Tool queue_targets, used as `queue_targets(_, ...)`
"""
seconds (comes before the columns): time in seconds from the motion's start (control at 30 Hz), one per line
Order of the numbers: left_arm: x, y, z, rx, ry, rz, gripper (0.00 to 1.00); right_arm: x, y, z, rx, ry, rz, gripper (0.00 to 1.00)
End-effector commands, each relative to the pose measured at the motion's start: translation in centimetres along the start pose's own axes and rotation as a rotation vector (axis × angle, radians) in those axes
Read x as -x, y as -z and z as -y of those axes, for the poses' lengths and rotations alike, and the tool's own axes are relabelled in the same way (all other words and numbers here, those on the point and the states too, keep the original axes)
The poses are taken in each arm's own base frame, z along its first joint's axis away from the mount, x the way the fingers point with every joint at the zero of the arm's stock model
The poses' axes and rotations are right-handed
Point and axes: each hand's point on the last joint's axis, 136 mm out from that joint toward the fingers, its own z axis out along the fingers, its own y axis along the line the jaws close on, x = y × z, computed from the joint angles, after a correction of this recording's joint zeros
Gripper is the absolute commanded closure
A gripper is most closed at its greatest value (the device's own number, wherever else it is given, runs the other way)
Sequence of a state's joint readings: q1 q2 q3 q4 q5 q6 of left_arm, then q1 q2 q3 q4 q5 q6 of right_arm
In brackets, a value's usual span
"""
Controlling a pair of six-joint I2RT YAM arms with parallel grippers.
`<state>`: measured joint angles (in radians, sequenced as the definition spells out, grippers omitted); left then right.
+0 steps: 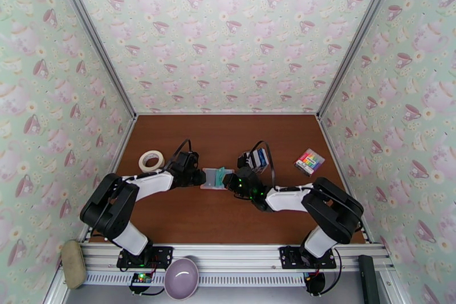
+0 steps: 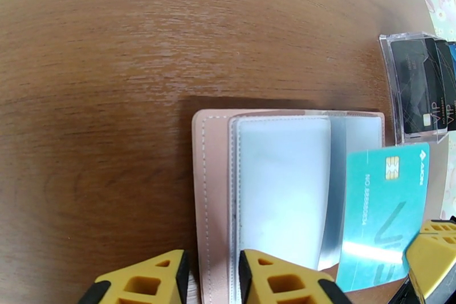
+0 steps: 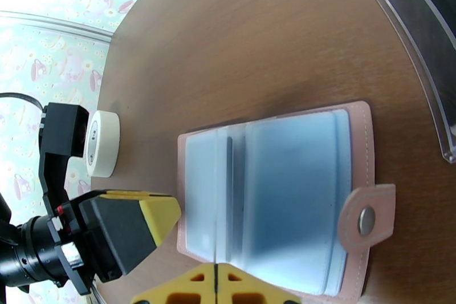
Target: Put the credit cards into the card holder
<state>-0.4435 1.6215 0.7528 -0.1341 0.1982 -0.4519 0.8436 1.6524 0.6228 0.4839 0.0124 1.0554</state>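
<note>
Left wrist view: right end effector [image 3: 216,281], clenched on teal credit card [image 2: 385,214], holds it lengthwise against outer sleeve of open card holder [image 2: 211,185]; left end effector [image 2: 214,279], part-open, straddles the cover.

Pale pink card holder [image 2: 212,185], blue-grey inside; teal card [image 2: 382,214], white lettering; white tape roll [image 1: 151,160]; rainbow-striped rectangle [image 1: 309,161]; brown wood-grain table [image 2: 114,60]; mint walls [image 1: 228,31] dotted with pink teacups
</note>
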Motion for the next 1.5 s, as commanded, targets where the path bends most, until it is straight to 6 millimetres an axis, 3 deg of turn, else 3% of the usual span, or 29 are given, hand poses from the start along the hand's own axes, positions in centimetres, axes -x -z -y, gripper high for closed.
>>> queue_targets(0.0,0.2,-0.5,-0.1,0.0,-0.008,-0.013,0.7,-0.1,-0.3,0.3,0.007,-0.013,0.02,0.93)
queue_targets(0.4,-0.6,-0.9,-0.6,0.012,-0.002,-0.033,0.79,-0.1,-0.5,1.3,-0.01,-0.021,0.039,0.94)
queue_targets(1.0,-1.4,-1.3,-1.2,0.026,0.004,-0.053,0.8,-1.0,-1.9,1.0,0.037,-0.026,0.003,0.94)
queue_targets(1.47,-1.9,-1.5,-1.4,0.024,0.01,-0.061,0.8,-1.5,-2.1,2.8,0.018,-0.064,0.023,0.94)
